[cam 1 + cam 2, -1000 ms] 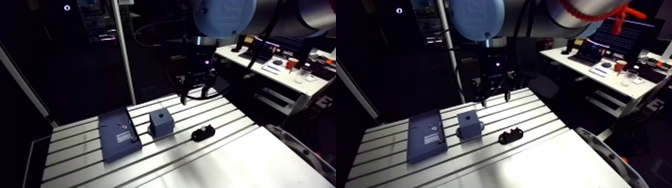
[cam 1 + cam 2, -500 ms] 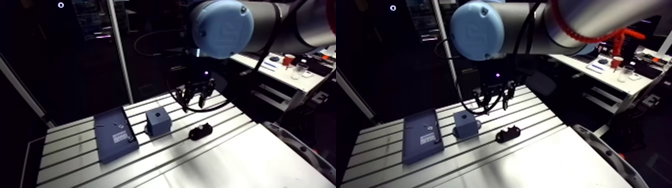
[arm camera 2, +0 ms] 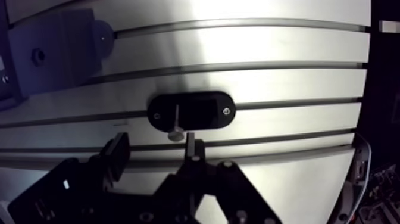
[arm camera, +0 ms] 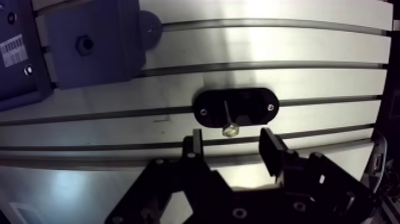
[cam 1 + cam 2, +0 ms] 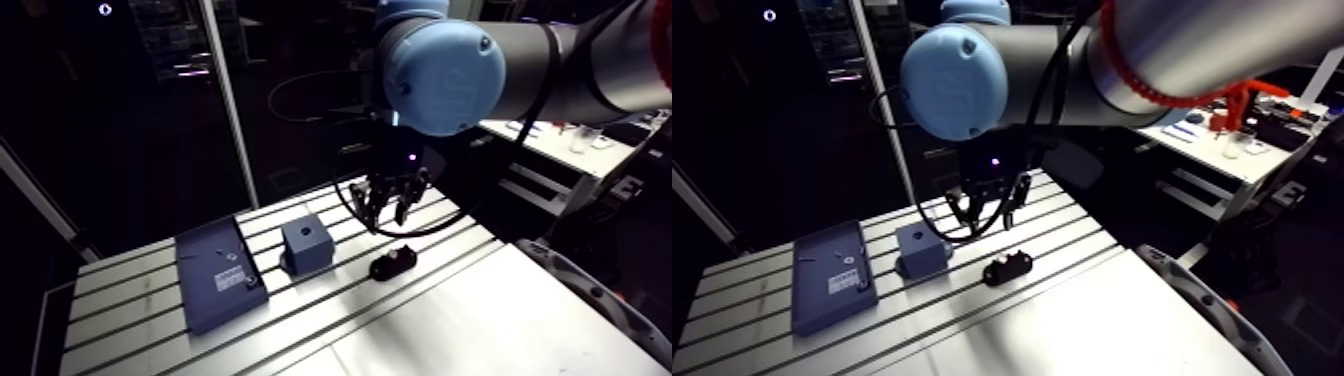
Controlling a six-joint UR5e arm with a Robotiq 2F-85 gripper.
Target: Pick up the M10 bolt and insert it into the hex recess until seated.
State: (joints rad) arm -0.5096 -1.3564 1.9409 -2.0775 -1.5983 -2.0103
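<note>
Sweeping the arm view left to right along the slotted aluminium surface (image 5: 130, 320), I have a flat dark-blue tray with a label (image 5: 215, 282), then a blue square block (image 5: 305, 243), then a black oval holder (image 4: 250, 110). The gripper (image 4: 232, 148) hangs just above and beyond that holder.

Switching to the wrist view: the block's hex recess (image 4: 84, 43) shows as a dark socket in its top face, well off to one side of the fingers (image 4: 193, 146). They are spread wide with nothing between them.

The slim metal bolt (image 4: 227, 116) is on the holder, dead ahead of the open gap. Its long axis points almost straight at the gripper, with the head at the near end, just short of the fingertips. I can't settle whether it stands up out of the holder or lies along it.

My read is that the fingers straddle the bolt's line already, so the approach is a short advance and descent onto it.
</note>
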